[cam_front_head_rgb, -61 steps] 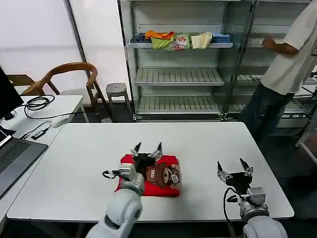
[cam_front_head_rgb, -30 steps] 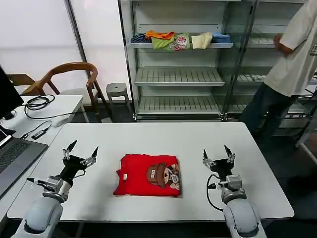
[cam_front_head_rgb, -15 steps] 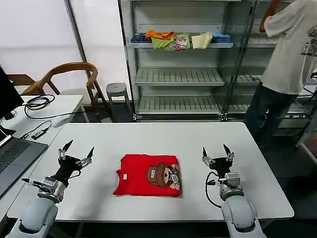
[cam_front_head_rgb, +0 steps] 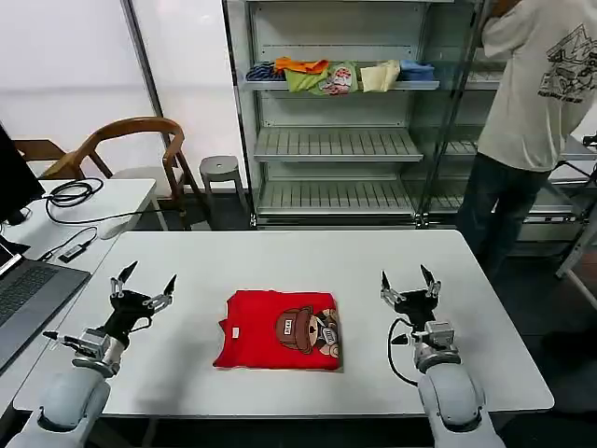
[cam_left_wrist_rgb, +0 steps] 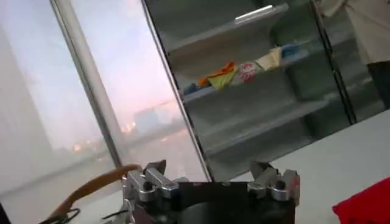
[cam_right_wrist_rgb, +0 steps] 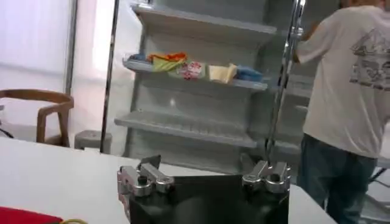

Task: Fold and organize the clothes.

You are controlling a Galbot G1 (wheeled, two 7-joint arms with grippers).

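Two seconds ago the left pincer (cam_front_head_rgb: pixel 143 285) was over the red T-shirt (cam_front_head_rgb: pixel 282 343); now it is drawn back to the left side of the counter (cam_front_head_rgb: pixel 373 261), well apart from the cloth. Since the last half second almost nothing has changed: both arms stay where they were.

The red T-shirt lies folded in a neat rectangle in the middle of the counter, nearer to the near edge, with the bear in the brown cap facing up. It has not shifted between the frames. A corner of red cloth (cam_left_wrist_rgb: pixel 365 207) shows in the left wrist view.

The left pincer hovers above the counter to the left of the shirt, its fingers (cam_left_wrist_rgb: pixel 146 179) spread and holding nothing. The right pincer (cam_front_head_rgb: pixel 409 284) has moved from the near right edge toward the shirt and now hovers well above the counter on its right, apart from it, fingers (cam_right_wrist_rgb: pixel 140 179) also spread and empty.

Beyond the far edge stands a metal shelf rack (cam_front_head_rgb: pixel 336 140) with small coloured folded garments (cam_front_head_rgb: pixel 336 75) on one shelf.
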